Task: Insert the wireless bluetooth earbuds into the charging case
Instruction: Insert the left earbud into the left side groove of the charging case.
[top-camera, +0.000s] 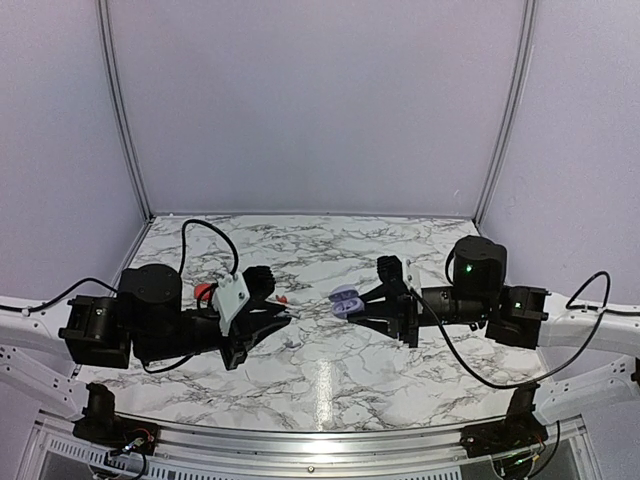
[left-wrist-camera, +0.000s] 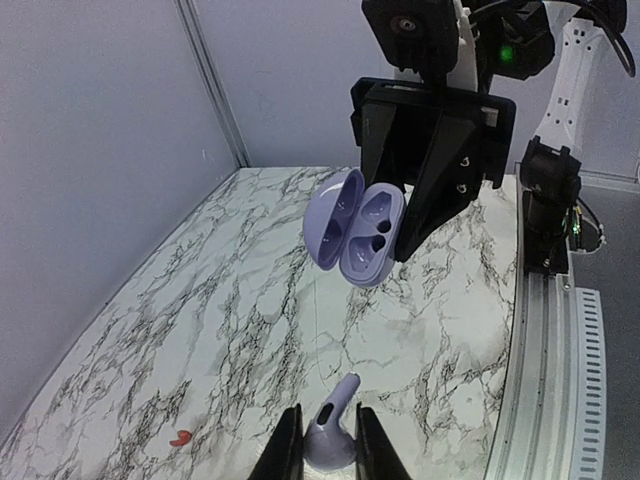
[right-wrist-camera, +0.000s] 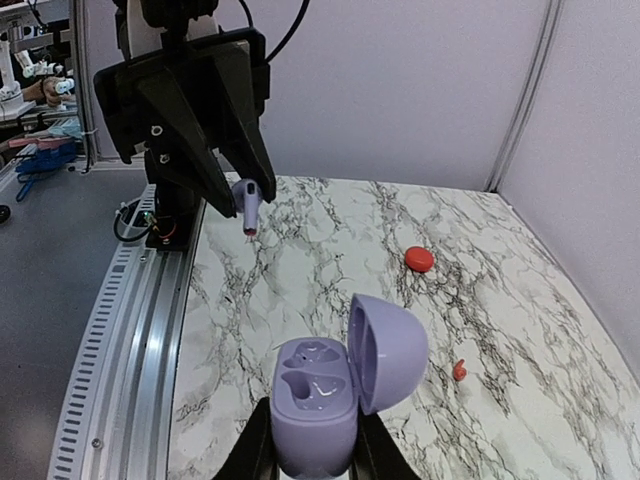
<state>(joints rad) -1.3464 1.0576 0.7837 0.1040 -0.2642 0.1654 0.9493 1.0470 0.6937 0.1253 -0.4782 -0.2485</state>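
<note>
Earbud (right-wrist-camera: 246, 198), lavender: pinched in left end effector (left-wrist-camera: 327, 450), held above desk (top-camera: 330, 380), facing open charging case (left-wrist-camera: 355, 232) clamped in right end effector (right-wrist-camera: 312, 455). Step: insertion approach. Next: align with a socket, both apparently vacant, and ease in.

I see a lilac case (right-wrist-camera: 315, 400) lower centre in the right wrist view; a lilac earbud (left-wrist-camera: 330, 445) at the left wrist view's bottom edge; a red disc (right-wrist-camera: 419, 259), a red scrap (right-wrist-camera: 459, 370); table (top-camera: 400, 380) white marble, dark-veined.
</note>
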